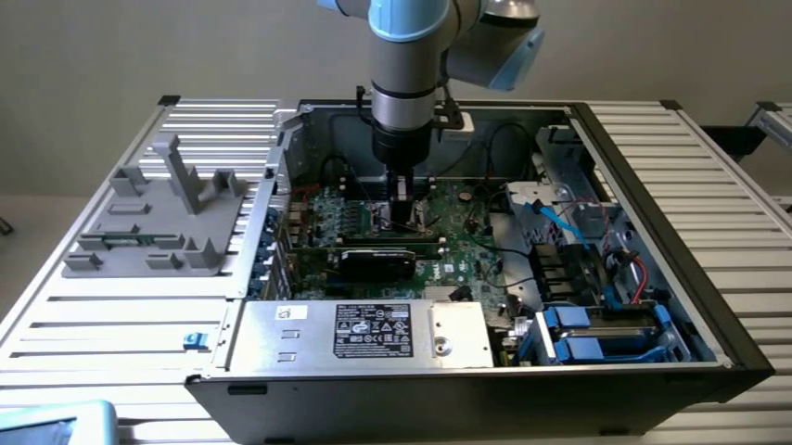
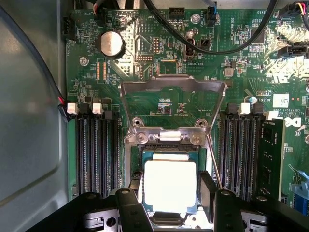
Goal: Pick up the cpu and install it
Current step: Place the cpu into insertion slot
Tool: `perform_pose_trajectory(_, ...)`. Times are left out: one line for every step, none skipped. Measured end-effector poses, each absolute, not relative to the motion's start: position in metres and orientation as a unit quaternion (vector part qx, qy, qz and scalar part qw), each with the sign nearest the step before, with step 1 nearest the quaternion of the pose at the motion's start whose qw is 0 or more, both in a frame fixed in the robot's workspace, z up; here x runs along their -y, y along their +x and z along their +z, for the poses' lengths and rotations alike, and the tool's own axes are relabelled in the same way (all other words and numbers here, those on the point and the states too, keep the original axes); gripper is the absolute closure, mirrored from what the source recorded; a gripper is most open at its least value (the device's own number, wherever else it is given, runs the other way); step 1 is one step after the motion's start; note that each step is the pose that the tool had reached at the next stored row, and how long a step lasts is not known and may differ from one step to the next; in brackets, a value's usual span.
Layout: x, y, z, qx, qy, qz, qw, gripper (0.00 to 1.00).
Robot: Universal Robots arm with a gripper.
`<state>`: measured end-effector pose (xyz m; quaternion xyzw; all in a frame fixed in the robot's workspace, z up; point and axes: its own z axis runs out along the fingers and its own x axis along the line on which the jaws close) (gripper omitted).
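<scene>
Right at the socket [image 2: 166,145]: the cpu [image 2: 170,186], shiny top up, lies square inside the socket's outline in the wrist view. I cannot tell whether it is seated or a hair above. The gripper [image 2: 172,180] stands straight over it. Its dark fingers [image 2: 208,193] press against two opposite edges of the chip, so it looks clamped.

The hinged metal frame [image 2: 173,84] is tipped up on the far side of the socket, so the opening is clear. A thin lever [image 2: 215,164] runs just beside one finger.

Judgement on the step in hand: this is the placing. It calls for a level chip, edges parallel to the socket walls, and no sideways drag. The lever is the nearest thing to snag.

Memory slots [image 2: 96,145] flank the socket on the green motherboard [image 2: 241,72]. A coin cell [image 2: 110,44] and black cables [image 2: 231,43] lie farther off.

In the exterior view the arm [image 1: 406,56] reaches down into the open computer case [image 1: 644,185]. The case lies on a slatted metal worktop [image 1: 124,324]. A grey fixture [image 1: 161,213] with upright posts stands at the exterior view's left, beside the case. Plain pale wall behind.
</scene>
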<state>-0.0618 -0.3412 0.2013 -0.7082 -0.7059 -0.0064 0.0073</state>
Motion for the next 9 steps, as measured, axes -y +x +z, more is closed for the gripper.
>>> perform_pose_trajectory(0.3412,-0.0618,0.2012,0.706,-0.708,-0.006,0.007,0.45)
perform_pose_trajectory(0.3412,-0.0618,0.2011,0.706,-0.708,-0.006,0.007,0.45)
perform_pose_trajectory(0.3412,-0.0618,0.2010,0.706,-0.708,-0.006,0.007,0.45)
perform_pose_trajectory(0.3412,-0.0618,0.2009,0.706,-0.708,-0.006,0.007,0.45)
perform_pose_trajectory(0.3412,-0.0618,0.2008,0.706,-0.709,-0.007,0.007,0.45)
perform_pose_trajectory(0.3412,-0.0617,0.2007,0.705,-0.709,-0.007,0.008,0.45)
perform_pose_trajectory(0.3411,-0.0617,0.2006,0.705,-0.709,-0.007,0.008,0.45)
perform_pose_trajectory(0.3411,-0.0617,0.2005,0.705,-0.709,-0.007,0.008,0.45)
perform_pose_trajectory(0.3412,-0.0617,0.2004,0.705,-0.710,-0.008,0.008,0.45)
